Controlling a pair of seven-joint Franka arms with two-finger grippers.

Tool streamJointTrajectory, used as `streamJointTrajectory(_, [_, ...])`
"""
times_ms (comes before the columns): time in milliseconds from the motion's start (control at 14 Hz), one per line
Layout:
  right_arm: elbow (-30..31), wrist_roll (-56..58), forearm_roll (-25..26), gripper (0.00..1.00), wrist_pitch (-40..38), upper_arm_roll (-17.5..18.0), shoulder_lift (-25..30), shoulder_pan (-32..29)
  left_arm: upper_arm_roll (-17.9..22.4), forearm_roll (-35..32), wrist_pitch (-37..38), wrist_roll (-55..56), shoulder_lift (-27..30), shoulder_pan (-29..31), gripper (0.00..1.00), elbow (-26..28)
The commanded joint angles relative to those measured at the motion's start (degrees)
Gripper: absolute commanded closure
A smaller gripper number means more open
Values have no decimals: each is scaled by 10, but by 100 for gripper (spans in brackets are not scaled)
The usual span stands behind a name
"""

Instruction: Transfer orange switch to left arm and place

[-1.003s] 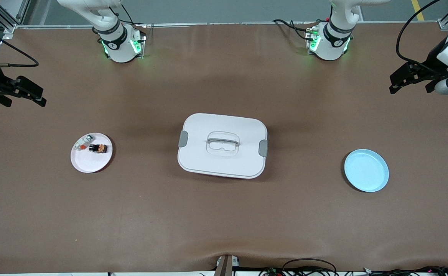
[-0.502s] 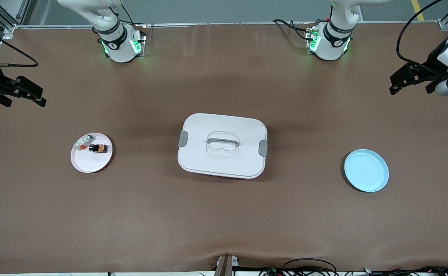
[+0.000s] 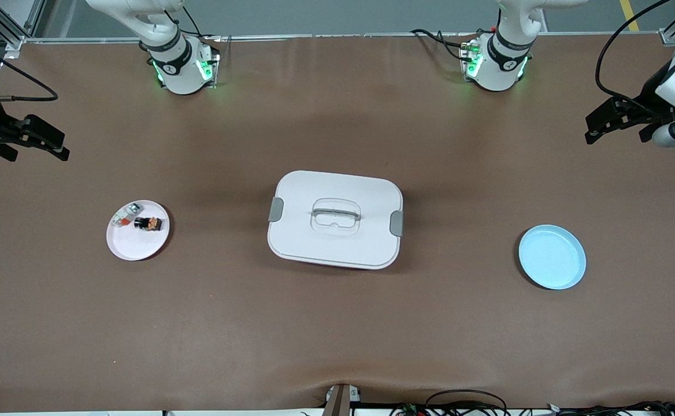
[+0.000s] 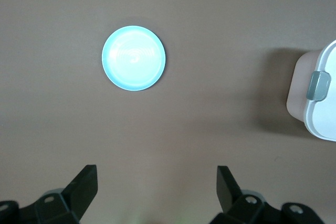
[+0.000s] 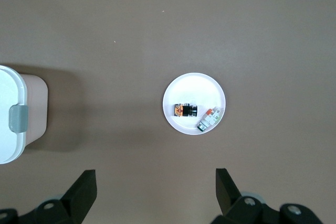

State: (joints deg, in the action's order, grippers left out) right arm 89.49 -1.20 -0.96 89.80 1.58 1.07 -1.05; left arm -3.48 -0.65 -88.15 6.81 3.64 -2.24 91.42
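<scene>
The orange switch (image 3: 148, 223) (image 5: 185, 110), a small black stub with orange markings, lies on a round white plate (image 3: 135, 247) (image 5: 194, 86) toward the right arm's end of the table. The white lidded box (image 3: 337, 188) (image 4: 325, 114) (image 5: 9, 129) stands in the middle of the table. My right gripper (image 3: 61, 147) (image 5: 156, 182) hangs open and holds nothing over bare table at its own end. My left gripper (image 3: 590, 132) (image 4: 157, 179) hangs open over bare table at the left arm's end, with nothing between its fingers.
A white-grey part with a red-orange patch (image 3: 123, 215) (image 5: 210, 118) lies beside the switch on the same plate. A light blue plate (image 3: 551, 257) (image 4: 134, 59) with nothing on it sits toward the left arm's end. Cables hang by both table ends.
The left arm has not moved, its gripper still open. The right arm, the switch and the box have not moved.
</scene>
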Motion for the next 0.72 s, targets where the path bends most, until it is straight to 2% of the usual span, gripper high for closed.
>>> streamJointTrajectory(0, [-1, -5, -5, 0, 1, -1, -2, 1, -2, 6, 10, 3, -3, 2, 0, -12])
streamJointTrajectory(645, [-1, 1, 2, 0, 6, -2, -18, 6, -1, 6, 10, -2, 0, 2, 0, -11])
